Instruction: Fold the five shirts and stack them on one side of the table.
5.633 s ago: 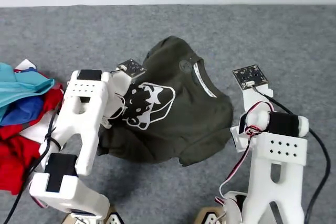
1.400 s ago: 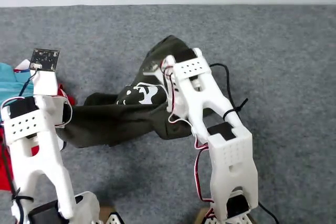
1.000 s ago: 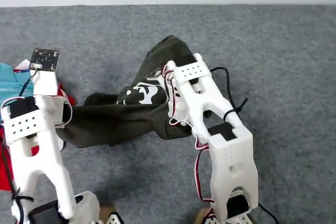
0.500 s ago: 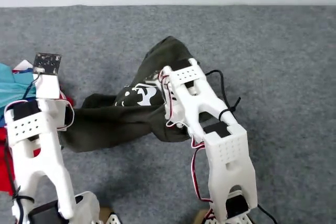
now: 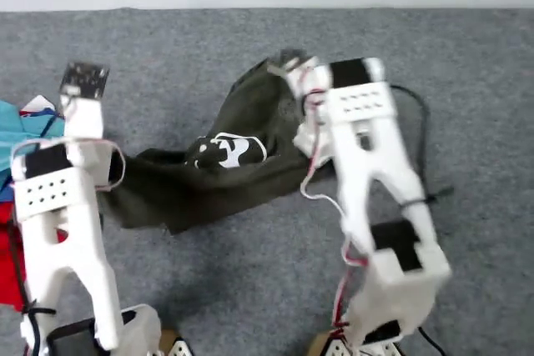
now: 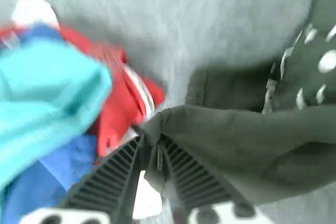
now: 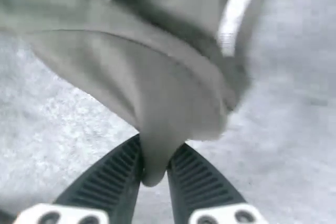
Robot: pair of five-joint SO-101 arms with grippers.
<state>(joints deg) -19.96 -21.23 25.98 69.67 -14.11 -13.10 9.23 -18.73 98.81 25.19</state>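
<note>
A dark green shirt (image 5: 225,164) with a white print lies stretched across the grey table between the two arms. My left gripper (image 6: 152,153) is shut on the shirt's left edge (image 6: 220,135), close to the pile of other shirts. My right gripper (image 7: 155,169) is shut on a pinched fold of the same shirt (image 7: 157,108) near its collar, lifted above the table. In the high view the left arm (image 5: 62,198) stands at the left and the right arm (image 5: 367,147) at the shirt's right end.
A pile of teal, blue, red and white shirts (image 5: 21,164) lies at the table's left edge, also seen beside the left gripper (image 6: 58,98). Grey carpet-like table surface (image 5: 467,81) stretches open to the right and back.
The right arm has swung right and back, pulling the shirt's collar end with it and stretching the shirt. The left arm has stayed near the pile, holding its edge.
</note>
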